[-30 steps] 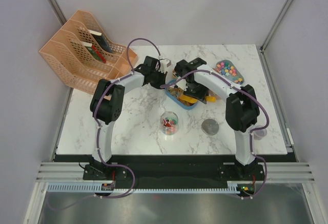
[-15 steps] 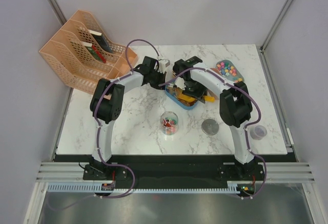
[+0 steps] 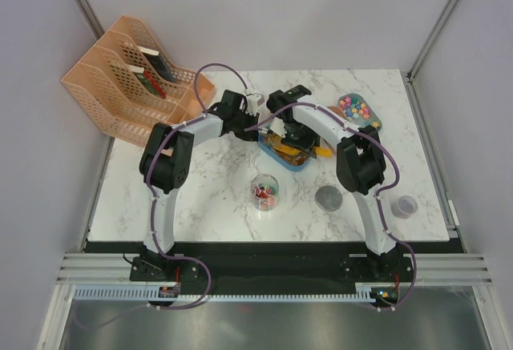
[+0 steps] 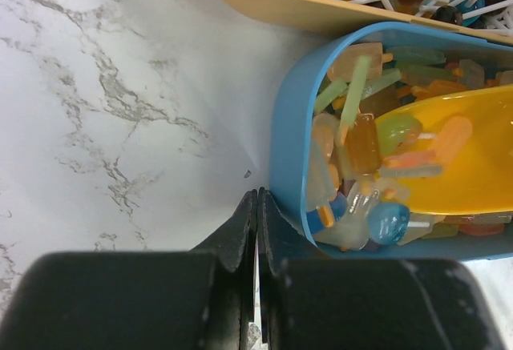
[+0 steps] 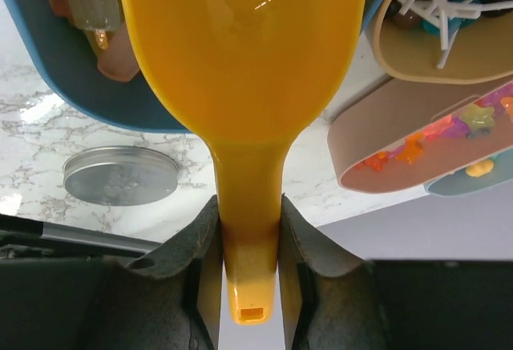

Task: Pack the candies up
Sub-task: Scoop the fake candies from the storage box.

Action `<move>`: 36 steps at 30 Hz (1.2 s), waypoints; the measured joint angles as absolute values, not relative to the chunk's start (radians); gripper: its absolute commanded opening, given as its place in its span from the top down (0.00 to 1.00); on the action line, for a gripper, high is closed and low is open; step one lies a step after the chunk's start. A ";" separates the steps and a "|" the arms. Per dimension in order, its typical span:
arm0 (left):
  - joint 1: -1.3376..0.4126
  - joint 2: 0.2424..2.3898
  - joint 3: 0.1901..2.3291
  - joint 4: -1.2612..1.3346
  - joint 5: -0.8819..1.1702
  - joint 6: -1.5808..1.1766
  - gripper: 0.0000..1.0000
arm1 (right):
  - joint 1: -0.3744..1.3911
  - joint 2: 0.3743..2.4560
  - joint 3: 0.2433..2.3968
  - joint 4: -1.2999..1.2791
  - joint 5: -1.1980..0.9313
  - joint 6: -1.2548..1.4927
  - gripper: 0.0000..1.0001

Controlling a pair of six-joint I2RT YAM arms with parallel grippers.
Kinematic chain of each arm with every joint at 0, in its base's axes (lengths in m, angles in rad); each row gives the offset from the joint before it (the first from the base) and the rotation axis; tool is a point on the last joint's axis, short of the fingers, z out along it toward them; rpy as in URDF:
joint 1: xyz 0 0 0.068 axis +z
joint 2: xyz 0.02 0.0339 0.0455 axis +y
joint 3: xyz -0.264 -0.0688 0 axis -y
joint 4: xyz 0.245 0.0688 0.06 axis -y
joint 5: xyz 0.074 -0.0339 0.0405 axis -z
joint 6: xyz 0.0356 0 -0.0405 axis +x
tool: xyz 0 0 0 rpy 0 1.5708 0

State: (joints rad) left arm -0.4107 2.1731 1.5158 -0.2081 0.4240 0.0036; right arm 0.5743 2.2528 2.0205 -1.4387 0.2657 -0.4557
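Observation:
A blue oval tray [image 3: 282, 156] holds mixed candies [image 4: 353, 142]: orange, green, pink and blue sweets. My right gripper [image 5: 248, 210] is shut on the handle of a yellow-orange scoop [image 5: 240, 54], whose bowl lies inside the blue tray [image 5: 48, 62]; in the top view this gripper [image 3: 300, 137] hangs over the tray. Several candies rest in the scoop [image 4: 465, 166]. My left gripper [image 4: 258, 199] is shut and empty, its tips against the outside of the blue tray's rim [image 4: 284, 126]; in the top view it [image 3: 255, 120] sits at the tray's left end. A clear jar [image 3: 265, 192] with a few candies stands nearer me.
A tan tray of lollipops [image 4: 264, 2] lies just behind the blue tray. A tray of star-shaped sweets [image 3: 357, 110] is at the back right. A round metal lid [image 3: 328, 198] and a small purple cap [image 3: 406, 205] lie at the front right. Orange file racks [image 3: 132, 78] stand at the back left.
The right arm has swung left and its gripper has pushed the scoop further into the blue tray. The purple cap is now uncovered. The left gripper has stayed put.

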 measured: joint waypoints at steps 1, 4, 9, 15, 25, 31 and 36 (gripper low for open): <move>-0.410 2.172 1.513 -0.205 0.425 0.002 0.98 | 0.574 2.253 2.020 -1.436 0.264 -0.454 1.00; -0.411 2.170 1.508 -0.202 0.428 -0.003 0.98 | 0.574 2.253 2.019 -1.410 0.262 -0.448 1.00; -0.413 2.166 1.499 -0.202 0.448 -0.008 0.98 | 0.579 2.252 1.988 -1.383 0.255 -0.439 1.00; -0.414 2.164 1.499 -0.203 0.448 -0.008 0.98 | 0.579 2.251 1.964 -1.369 0.244 -0.426 1.00; -0.415 2.159 1.495 -0.211 0.445 -0.008 0.98 | 0.545 2.254 1.961 -1.369 0.184 -0.425 1.00; -0.418 2.142 1.476 -0.225 0.439 -0.008 0.98 | 0.515 2.255 1.961 -1.369 0.136 -0.426 1.00; -0.420 2.138 1.473 -0.233 0.435 -0.008 0.98 | 0.510 2.266 1.982 -1.383 0.124 -0.425 1.00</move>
